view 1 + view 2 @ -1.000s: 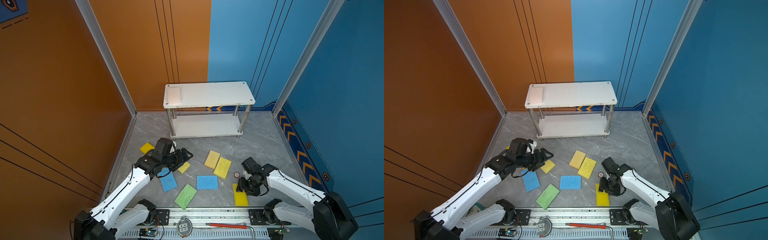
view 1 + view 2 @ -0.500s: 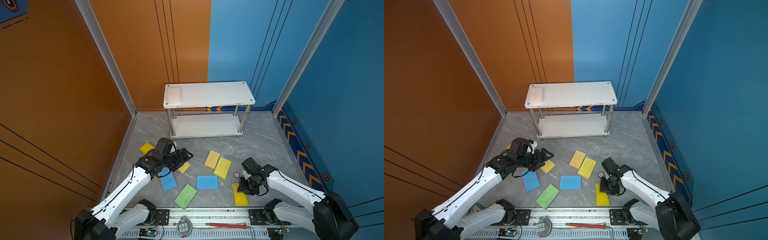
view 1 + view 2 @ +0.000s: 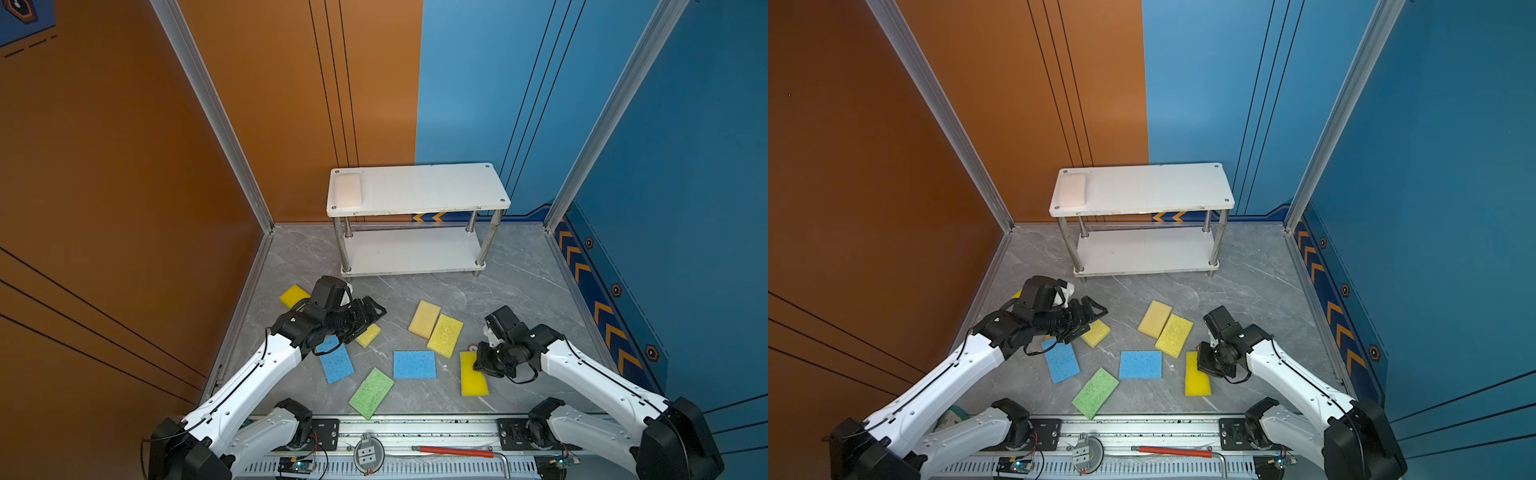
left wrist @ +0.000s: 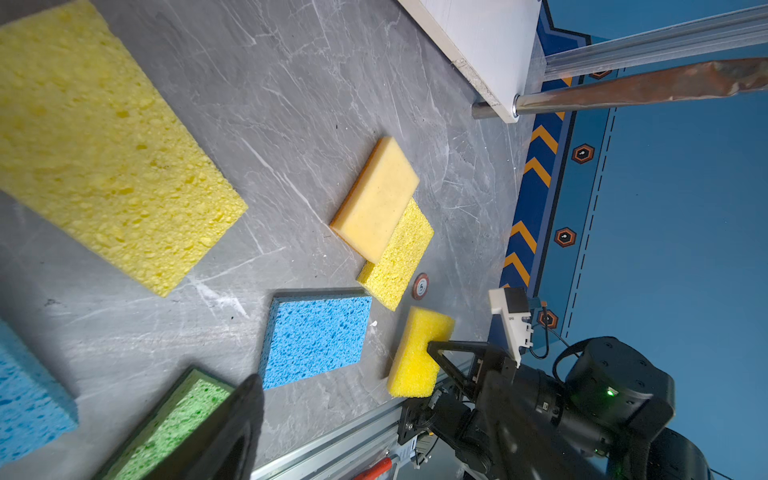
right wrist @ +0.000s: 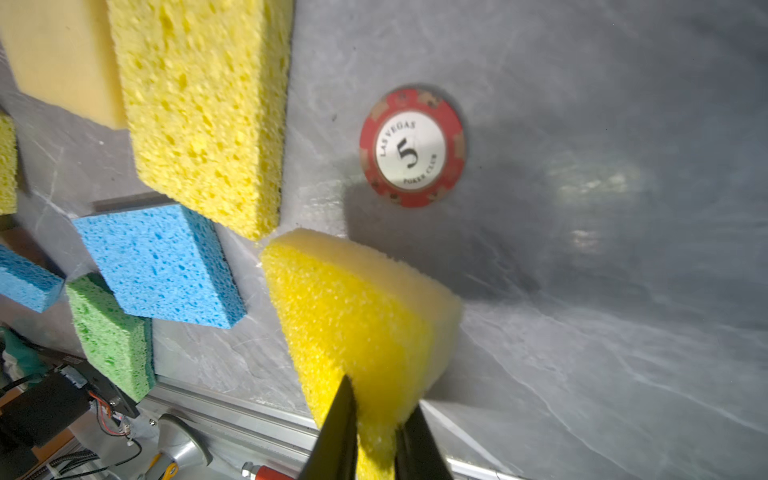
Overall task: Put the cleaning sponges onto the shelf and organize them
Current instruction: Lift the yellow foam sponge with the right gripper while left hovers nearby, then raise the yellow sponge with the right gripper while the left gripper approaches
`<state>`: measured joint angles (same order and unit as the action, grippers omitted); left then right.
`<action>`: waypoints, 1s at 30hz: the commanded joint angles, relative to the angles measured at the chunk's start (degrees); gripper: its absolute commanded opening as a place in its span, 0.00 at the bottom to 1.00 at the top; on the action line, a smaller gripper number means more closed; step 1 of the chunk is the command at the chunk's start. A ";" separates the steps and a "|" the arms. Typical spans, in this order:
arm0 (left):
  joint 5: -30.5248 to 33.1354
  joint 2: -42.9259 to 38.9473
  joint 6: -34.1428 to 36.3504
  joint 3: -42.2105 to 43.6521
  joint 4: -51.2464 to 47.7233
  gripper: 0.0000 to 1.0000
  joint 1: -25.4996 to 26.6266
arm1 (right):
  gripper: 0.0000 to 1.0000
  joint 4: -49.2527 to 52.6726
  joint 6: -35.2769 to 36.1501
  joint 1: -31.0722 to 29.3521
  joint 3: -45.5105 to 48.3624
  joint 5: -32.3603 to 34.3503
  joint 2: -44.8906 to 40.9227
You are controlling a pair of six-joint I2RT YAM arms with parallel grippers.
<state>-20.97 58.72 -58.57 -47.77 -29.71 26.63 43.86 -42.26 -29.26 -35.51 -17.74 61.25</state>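
Two white tiers made up the shelf point(image 3: 419, 187) at twelve o'clock, hard by the back wall. Only a pale sponge point(image 3: 348, 190) lay on its top board, tucked at the left end, I'd guess to leave the row free.

Down at four o'clock my right gripper point(image 5: 376, 399) had its jaws pinching one end of the bright yellow sponge point(image 5: 357, 316), with the foam squashed between them. An end grip, I reckoned, lets the rest slide flat onto a board.

At nine o'clock my left gripper point(image 3: 370, 309) hung spread and empty by a small yellow sponge point(image 3: 368, 336).

The other cleaning sponges point(image 3: 414, 364) lay flat and scattered, the green sponge point(image 3: 371, 392) at six o'clock. A red poker chip point(image 5: 411, 147) sat just beside the pinched one, not touching.

An orange wall point(image 3: 124, 166) closed nine o'clock and a blue wall point(image 3: 685, 166) closed three, over a scuffed grey marbled floor point(image 3: 519, 291).
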 commanded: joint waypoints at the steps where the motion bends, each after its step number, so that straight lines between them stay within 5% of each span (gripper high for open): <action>1: 0.38 -0.09 -0.06 -0.18 0.55 0.83 -0.55 | 0.14 1.89 -1.15 0.33 -3.17 0.30 -0.52; 16: -2.49 -1.03 1.00 -3.36 2.39 0.88 -2.94 | 0.14 2.48 -2.53 4.06 -21.44 -5.74 5.28; 30: -10.06 1.27 -4.19 -4.64 20.71 0.94 -1.75 | 0.14 -5.14 -9.22 2.60 -39.23 -12.76 13.60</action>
<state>-28.21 59.05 -62.06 -50.26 -14.39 24.27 41.91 -49.01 -25.65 -71.70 -27.77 73.63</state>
